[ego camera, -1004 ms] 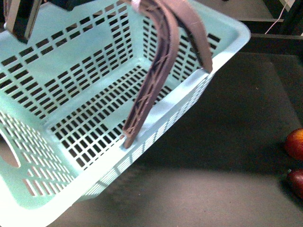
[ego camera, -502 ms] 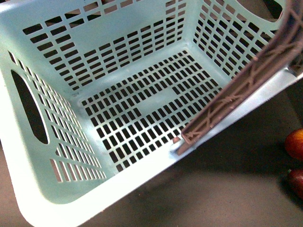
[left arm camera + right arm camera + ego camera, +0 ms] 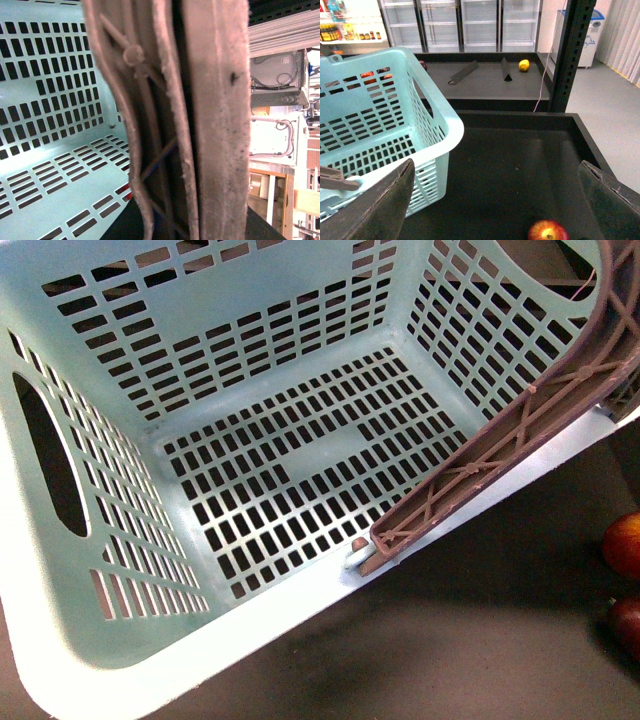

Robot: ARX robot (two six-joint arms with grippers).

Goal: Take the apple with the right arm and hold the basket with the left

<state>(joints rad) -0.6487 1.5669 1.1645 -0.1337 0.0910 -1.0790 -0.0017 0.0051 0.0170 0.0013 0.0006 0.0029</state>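
Right end effector [image 3: 495, 170]: two dark, rough-faced fingers set wide apart, with the table and a red apple between them. Left end effector [image 3: 192, 225]: visible only as dark wedges on either side of the brown latticed plastic swing handles [image 3: 165, 110], which fill the gap between them. It is clamped on those handles. The handles lie face to face, scuffed and fuzzy along their edges.

Large rectangular mint-green plastic basket [image 3: 250, 640]: smooth moulded walls and floor pierced by rows of small rectangular slots. It has an oval hand hole in the end wall and a rounded rim. It appears tilted in the front view, over the left of the table.

Round red apple with a yellow-orange blush [image 3: 625, 545]: on the table, well apart from the basket, to the right. It is cut by the frame edge in both the front view and the right wrist view [image 3: 548, 231]. Just beside it, nearer the robot, is a darker maroon-red apple [image 3: 628, 625], also cut off.

Matte black table [image 3: 520, 160]: flat, with a raised rim. Beyond it is a second dark shelf [image 3: 485, 82] carrying a small yellow fruit [image 3: 523, 65]. A black perforated upright post [image 3: 572, 50], white glass-fronted cabinets [image 3: 480, 22] and a grey floor [image 3: 600, 105] are also in view.

The handles block most of the left wrist view.
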